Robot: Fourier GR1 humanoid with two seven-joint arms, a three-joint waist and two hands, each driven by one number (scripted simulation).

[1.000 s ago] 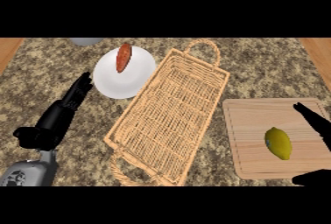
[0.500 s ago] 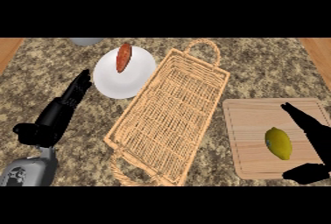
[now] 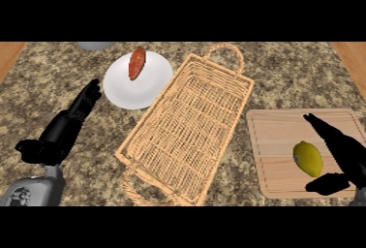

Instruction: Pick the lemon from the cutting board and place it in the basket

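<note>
My right hand: fingers straight, spread from thumb, holding nothing. Fingers lie over cutting board, just right of lemon; thumb below lemon near board's lower edge. Cannot tell if hand touches lemon. Lemon lies near middle of board, pointed end up. Basket left of board, long, tilted, handle at each end. My left hand at view's left, fingers straight, resting, tips near white plate. Orange-red item on plate.
</note>
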